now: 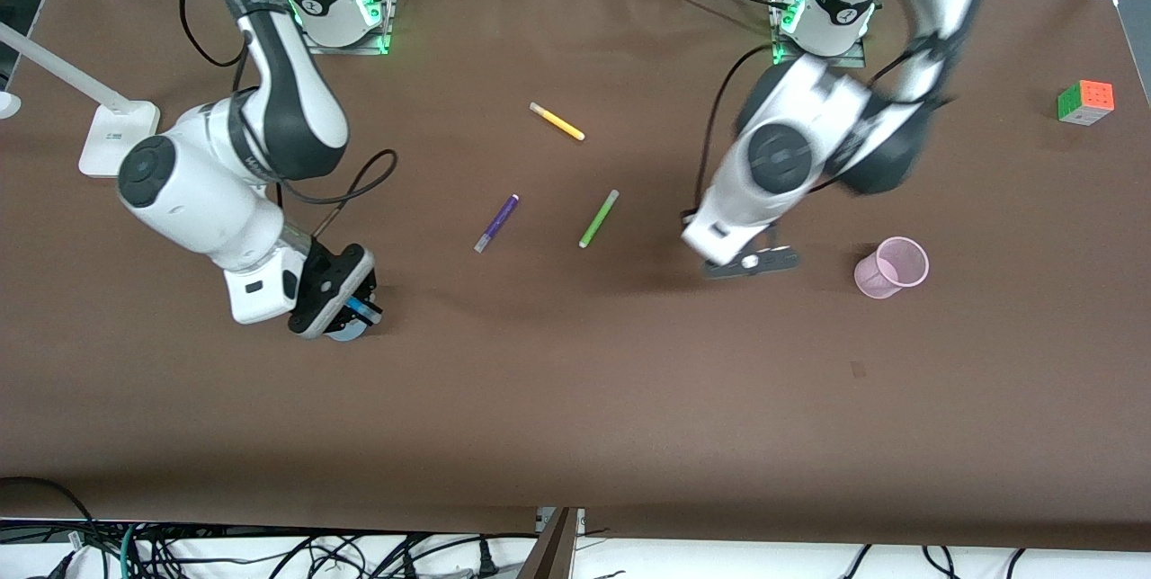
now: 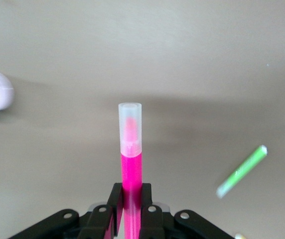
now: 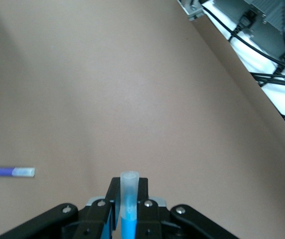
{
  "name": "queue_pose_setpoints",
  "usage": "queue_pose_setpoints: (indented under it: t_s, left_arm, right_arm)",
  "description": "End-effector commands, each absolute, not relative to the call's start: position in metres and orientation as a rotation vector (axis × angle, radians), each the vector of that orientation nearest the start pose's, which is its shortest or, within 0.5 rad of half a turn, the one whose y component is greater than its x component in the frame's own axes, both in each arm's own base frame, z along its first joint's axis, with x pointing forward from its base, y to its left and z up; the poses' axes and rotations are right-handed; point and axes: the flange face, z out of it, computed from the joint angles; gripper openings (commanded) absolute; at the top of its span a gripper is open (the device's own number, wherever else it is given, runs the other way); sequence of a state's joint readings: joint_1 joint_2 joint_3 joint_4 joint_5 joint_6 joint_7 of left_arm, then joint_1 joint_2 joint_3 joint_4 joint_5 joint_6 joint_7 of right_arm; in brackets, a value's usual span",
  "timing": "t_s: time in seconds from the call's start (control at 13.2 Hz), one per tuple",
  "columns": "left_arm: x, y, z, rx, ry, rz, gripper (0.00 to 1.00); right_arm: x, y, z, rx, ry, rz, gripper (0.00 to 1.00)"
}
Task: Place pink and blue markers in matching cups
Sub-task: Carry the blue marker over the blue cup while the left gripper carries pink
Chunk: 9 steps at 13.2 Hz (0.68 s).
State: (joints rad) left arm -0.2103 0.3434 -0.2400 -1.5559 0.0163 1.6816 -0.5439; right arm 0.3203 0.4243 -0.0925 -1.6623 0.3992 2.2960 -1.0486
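Covering the whole work surface, a matte brown table cover (image 1: 575, 399) runs nearly edge to edge, and the broad strip nearest the front camera lies open, as does the stretch between the two arms.

A left gripper (image 2: 131, 209) hangs over the table between the green pen and the pink cup, its black fingers clamped on the pink marker (image 2: 131, 174). That marker is a slim, smooth magenta tube with a pale translucent cap at its free end. The pink cup (image 1: 890, 267), small, translucent and round-mouthed, stands upright toward the left arm's end of the table, with bare cover around it.

Toward the right arm's end, the right gripper (image 3: 128, 209) is high over the pale blue cup (image 1: 346, 333), of which only a sliver shows under the fingers. Its fingers are closed around the blue marker (image 3: 128, 219), a bright blue barrel with a clear cap.

Three loose pens lie well apart mid-table: a purple pen (image 1: 496, 223), a lime-green pen (image 1: 599, 218) beside it, and a yellow pen (image 1: 557, 121) farther from the front camera. A coloured puzzle cube (image 1: 1085, 102) sits near the table edge at the left arm's end. A white lamp base (image 1: 117, 138) stands at the other end.
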Motion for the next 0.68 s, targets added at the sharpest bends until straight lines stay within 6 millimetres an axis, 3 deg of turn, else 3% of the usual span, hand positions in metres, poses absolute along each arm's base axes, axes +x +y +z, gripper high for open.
queue_pose_setpoints:
  t_s: [0.0, 0.15, 0.3, 0.46, 0.61]
  left_arm:
    - [0.595, -0.160, 0.514, -3.141, 0.022, 0.385, 0.00]
    - [0.605, -0.106, 0.530, -3.168, 0.241, 0.301, 0.00]
    - [0.617, -0.070, 0.522, -3.174, 0.582, 0.143, 0.00]
    - [0.621, -0.059, 0.505, -3.160, 0.763, 0.088, 0.00]
    - [0.622, -0.059, 0.480, -3.060, 1.073, 0.029, 0.00]
  right_arm:
    - [0.669, 0.137, 0.375, -2.373, -1.496, -0.500, 0.06]
    - [0.672, 0.107, 0.352, -2.238, -1.487, -0.544, 0.06]
    - [0.671, 0.084, 0.333, -2.110, -1.480, -0.594, 0.06]
    - [0.669, 0.060, 0.314, -2.008, -1.459, -0.621, 0.06]
    - [0.667, 0.047, 0.301, -1.931, -1.459, -0.667, 0.06]
